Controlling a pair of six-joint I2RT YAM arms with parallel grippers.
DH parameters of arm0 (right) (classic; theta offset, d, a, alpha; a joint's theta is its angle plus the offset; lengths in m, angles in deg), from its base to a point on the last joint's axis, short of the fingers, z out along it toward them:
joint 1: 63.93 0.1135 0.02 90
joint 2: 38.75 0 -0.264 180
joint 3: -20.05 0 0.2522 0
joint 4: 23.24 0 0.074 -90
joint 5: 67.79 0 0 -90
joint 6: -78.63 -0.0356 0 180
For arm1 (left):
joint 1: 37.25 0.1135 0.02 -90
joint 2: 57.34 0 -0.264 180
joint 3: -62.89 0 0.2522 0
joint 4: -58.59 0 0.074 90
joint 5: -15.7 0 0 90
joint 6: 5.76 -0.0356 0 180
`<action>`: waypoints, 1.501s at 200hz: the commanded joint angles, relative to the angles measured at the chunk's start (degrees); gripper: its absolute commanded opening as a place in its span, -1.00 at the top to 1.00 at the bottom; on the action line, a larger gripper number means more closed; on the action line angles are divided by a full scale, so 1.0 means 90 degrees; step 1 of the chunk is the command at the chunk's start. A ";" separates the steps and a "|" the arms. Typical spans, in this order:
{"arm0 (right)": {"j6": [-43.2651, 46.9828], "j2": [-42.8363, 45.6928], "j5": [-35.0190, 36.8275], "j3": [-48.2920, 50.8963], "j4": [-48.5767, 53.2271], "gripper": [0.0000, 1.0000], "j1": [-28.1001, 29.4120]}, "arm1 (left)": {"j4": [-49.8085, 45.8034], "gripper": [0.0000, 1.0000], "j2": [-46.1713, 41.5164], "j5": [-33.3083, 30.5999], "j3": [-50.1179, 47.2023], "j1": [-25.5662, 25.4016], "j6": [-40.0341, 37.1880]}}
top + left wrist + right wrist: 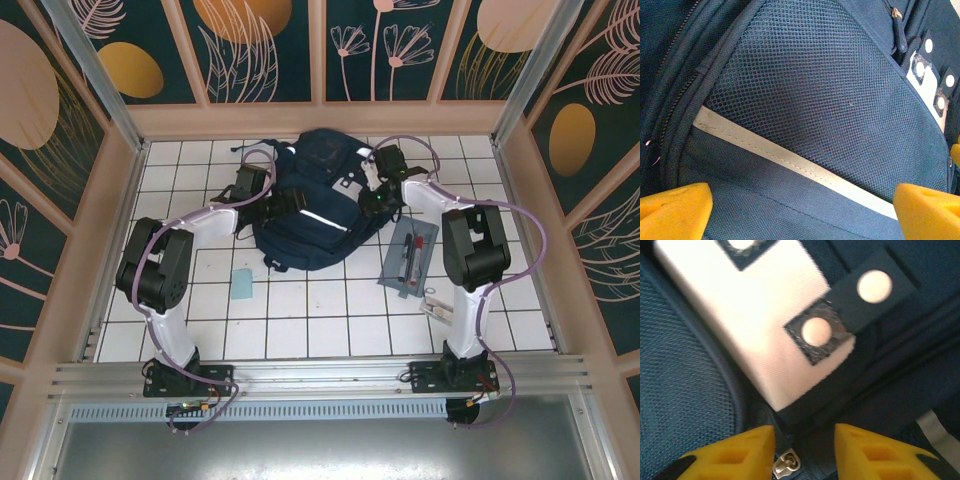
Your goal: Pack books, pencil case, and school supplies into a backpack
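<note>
Lying at the far middle of the tiled table (300,325), the backpack (310,215) has the left gripper (280,203) at its left side and the right gripper (378,198) at its right side in the top view. The pencil case (408,258) lies just right of the backpack, with red and black pens on it. A light-blue flat piece (242,284) lies nearer and to the left. A whitish oblong piece (437,308) rests beside the right arm.

From the left wrist, the left gripper (800,215) is spread wide over the backpack's mesh panel (815,90) and white stripe (790,160), pinching nothing.

From the right wrist, the right gripper (805,455) stands partly spread. A metal zipper pull (786,465) sits in the gap, close to one finger, and a pale patch (755,315) lies just beyond.
</note>
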 commanded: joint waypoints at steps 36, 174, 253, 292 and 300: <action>0.0241 -0.0127 0.0131 0.0447 -0.0199 0.21 0.0156 | -0.0275 -0.87 0.0323 -0.0069 -0.0050 0.0052 -0.0079; -0.5193 0.0982 -0.1643 0.2796 -0.3562 0.81 -0.0467 | 0.0295 -0.88 0.0130 0.0153 -0.0474 0.0050 0.0434; -0.3994 0.1318 -0.0602 0.1838 -0.1936 0.16 -0.0388 | 0.0481 -0.88 0.0053 0.0315 -0.0435 0.0054 0.0519; -0.3618 0.0878 0.0183 0.1104 -0.0990 0.21 -0.0283 | 0.0411 -0.88 -0.0134 0.0340 -0.0426 0.0052 0.0508; -0.3675 0.0826 0.0278 0.1080 -0.0930 0.21 -0.0258 | 0.0391 -0.87 -0.0193 0.0340 -0.0426 0.0049 0.0503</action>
